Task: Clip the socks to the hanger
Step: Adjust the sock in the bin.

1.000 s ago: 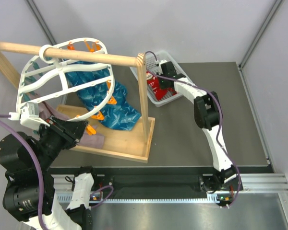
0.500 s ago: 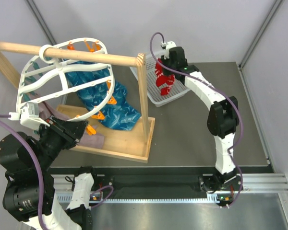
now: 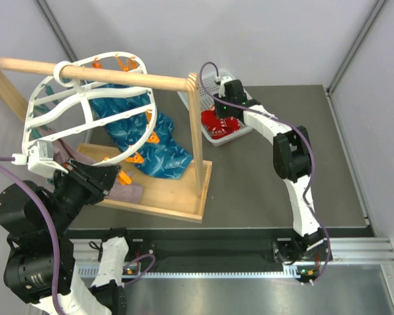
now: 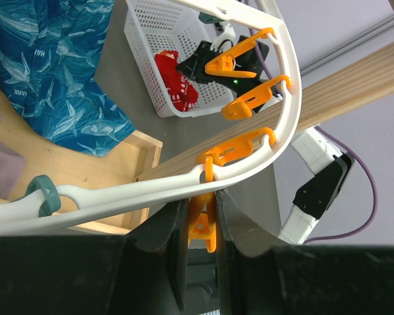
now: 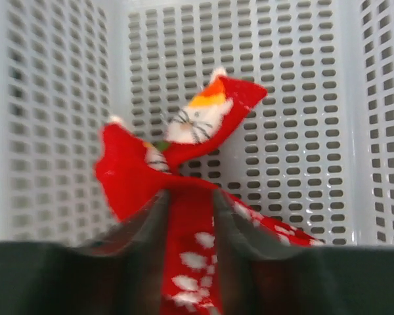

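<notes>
The white oval hanger [image 3: 85, 108] hangs from the wooden rail, with orange clips round its rim. My left gripper [image 3: 115, 178] is shut on one orange clip [image 4: 203, 226] at the hanger's lower rim [image 4: 138, 190]. The red socks [image 3: 217, 121] lie in the white mesh basket [image 3: 223, 139]. My right gripper [image 3: 224, 111] is down in the basket, opening on a red sock with white patterning [image 5: 190, 230] that stands up twisted between my fingers [image 5: 144, 223]. In the left wrist view the socks [image 4: 174, 82] show in the basket beyond the clips.
The wooden rail stand [image 3: 118, 77] has an upright post [image 3: 196, 125] right beside the basket. Teal-blue patterned cloths [image 3: 134, 125] hang under the hanger onto the stand's base. A mauve-grey cloth [image 3: 125, 193] lies by my left gripper. Basket walls [image 5: 302, 98] surround my right gripper.
My right gripper lifted a red sock above the basket half a second ago and has come back down into the basket with it. The left arm and the hanger have not moved.
</notes>
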